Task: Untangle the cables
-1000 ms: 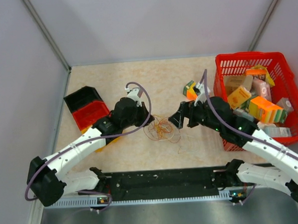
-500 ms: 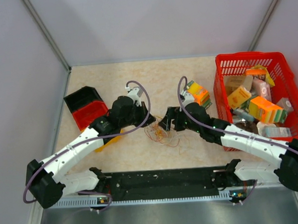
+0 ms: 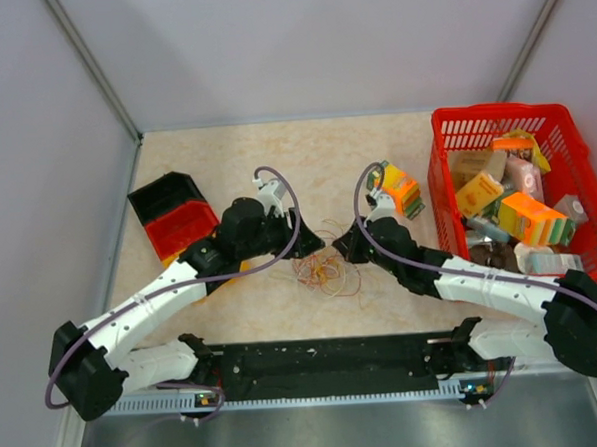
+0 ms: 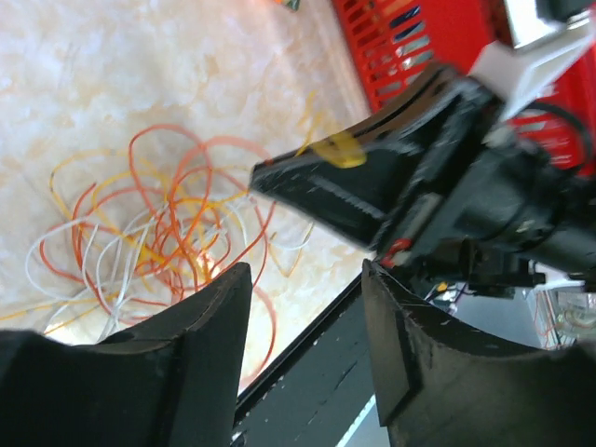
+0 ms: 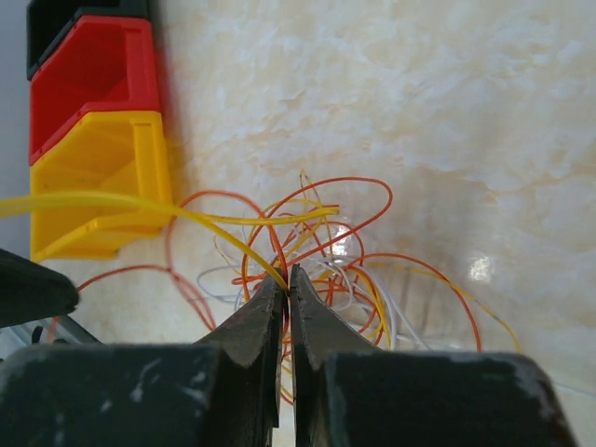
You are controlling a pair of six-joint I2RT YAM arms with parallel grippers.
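The cables (image 3: 324, 270) are a small tangle of thin red, orange, yellow and white wires lying on the table between my two grippers. My left gripper (image 3: 308, 245) hangs just left of the tangle, open and empty in the left wrist view (image 4: 303, 284), with the wires (image 4: 158, 223) beyond its fingers. My right gripper (image 3: 342, 247) reaches in from the right. Its fingers are shut (image 5: 287, 277) on a yellow wire (image 5: 112, 200), which runs taut to the left above the tangle (image 5: 345, 251).
Stacked black, red and yellow bins (image 3: 173, 218) stand at the left, also in the right wrist view (image 5: 93, 158). A red basket (image 3: 454, 125) of packages fills the right. An orange and green box (image 3: 397, 188) lies beside it. A black rail (image 3: 326, 357) lines the near edge.
My right gripper moved left into the tangle and shut on a yellow wire. My left gripper, shut before, has opened.
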